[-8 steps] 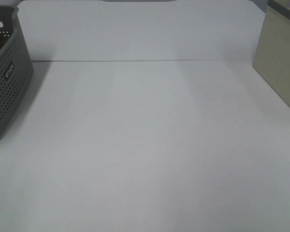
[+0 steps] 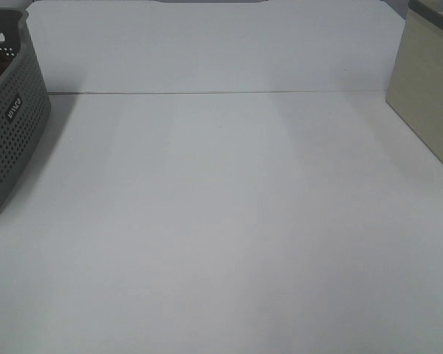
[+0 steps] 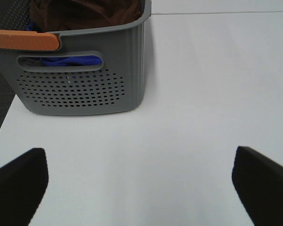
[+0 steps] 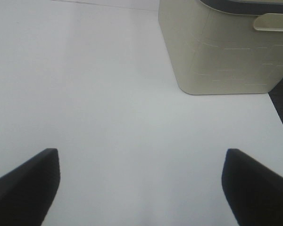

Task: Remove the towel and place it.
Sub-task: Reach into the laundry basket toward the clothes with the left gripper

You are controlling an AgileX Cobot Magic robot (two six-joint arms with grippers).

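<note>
White bench (image 2: 221, 221) unchanged, open middle, grey perforated plastic basket (image 2: 11, 140) upper left holding dark brown terry towel (image 3: 85, 12), beige bin (image 2: 428, 96) upper right, left fingers (image 3: 19, 188) and right fingers (image 4: 23, 188) apart

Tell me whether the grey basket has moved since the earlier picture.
No. The grey basket sits at the same spot against the table seam behind it.
</note>
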